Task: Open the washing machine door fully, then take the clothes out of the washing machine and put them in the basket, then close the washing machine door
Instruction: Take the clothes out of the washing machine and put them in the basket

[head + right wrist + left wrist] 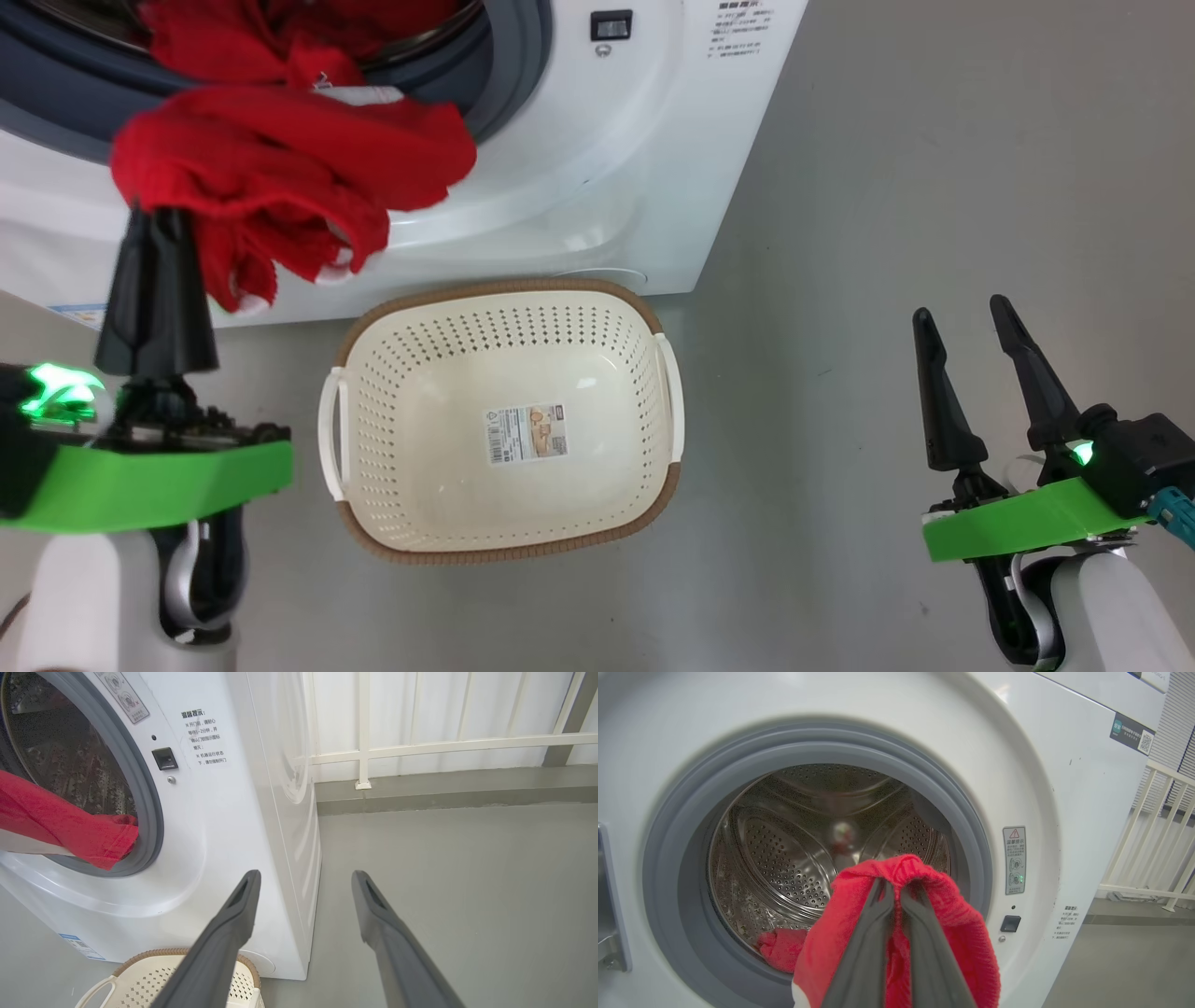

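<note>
My left gripper (157, 217) is shut on a bright red garment (280, 177) that hangs from its tips in front of the washing machine (607, 168), above and left of the basket (504, 551). In the left wrist view the red cloth (952, 924) wraps both fingers (873, 938), with the steel drum (784, 858) behind and more red clothes (782, 949) low in it. More red fabric (243, 37) lies at the drum mouth. The basket holds nothing but its paper label. My right gripper (962, 313) stands open over bare floor to the right. The door is out of view.
The grey-blue gasket (677, 812) rings the opening. A white railing (420, 746) and a low kerb run behind the machine's right side. Grey floor (934, 187) spreads right of the machine and around the basket.
</note>
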Motion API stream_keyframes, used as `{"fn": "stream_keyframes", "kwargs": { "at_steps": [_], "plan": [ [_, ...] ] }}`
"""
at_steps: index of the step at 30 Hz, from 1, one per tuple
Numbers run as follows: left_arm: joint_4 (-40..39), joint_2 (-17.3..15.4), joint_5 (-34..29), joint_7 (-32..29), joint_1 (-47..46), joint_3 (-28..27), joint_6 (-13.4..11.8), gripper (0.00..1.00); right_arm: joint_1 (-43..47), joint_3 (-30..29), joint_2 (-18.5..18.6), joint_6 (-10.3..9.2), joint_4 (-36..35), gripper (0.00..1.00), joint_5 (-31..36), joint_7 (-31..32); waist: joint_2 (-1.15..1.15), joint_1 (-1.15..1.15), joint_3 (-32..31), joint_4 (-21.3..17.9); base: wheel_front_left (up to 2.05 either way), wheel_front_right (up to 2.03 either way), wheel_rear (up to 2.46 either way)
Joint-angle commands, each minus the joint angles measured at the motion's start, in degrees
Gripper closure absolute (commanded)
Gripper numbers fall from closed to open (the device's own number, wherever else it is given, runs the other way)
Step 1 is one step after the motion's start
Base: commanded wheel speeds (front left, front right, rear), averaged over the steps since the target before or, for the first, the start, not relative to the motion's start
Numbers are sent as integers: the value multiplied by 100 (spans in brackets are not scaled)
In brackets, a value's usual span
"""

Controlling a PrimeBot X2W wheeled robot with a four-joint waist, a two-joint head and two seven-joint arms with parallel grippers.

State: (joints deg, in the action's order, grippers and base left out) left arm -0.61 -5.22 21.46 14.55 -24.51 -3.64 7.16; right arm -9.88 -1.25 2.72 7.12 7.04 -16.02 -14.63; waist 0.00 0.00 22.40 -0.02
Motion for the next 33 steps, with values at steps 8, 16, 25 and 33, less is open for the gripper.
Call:
{"fn": "stream_keyframes", "kwargs": {
  "at_steps": [8,16,25,33],
  "plan": [
    [496,-159,-41,45,225,166,33,100,-60,167,16,36,-195,0,21,-37,0,0,256,-75,0,0,0],
    [1577,-172,127,45,93,524,33,100,-188,234,16,36,-244,0,-52,-37,0,0,613,-203,0,0,0],
    [2603,-337,144,45,-381,1035,33,100,-417,290,16,36,-336,0,-122,-37,0,0,1199,-367,0,0,0],
    [3477,-485,236,45,-818,1480,33,100,-630,347,16,36,-401,0,-205,-37,0,0,1669,-528,0,0,0]
  ]
}}
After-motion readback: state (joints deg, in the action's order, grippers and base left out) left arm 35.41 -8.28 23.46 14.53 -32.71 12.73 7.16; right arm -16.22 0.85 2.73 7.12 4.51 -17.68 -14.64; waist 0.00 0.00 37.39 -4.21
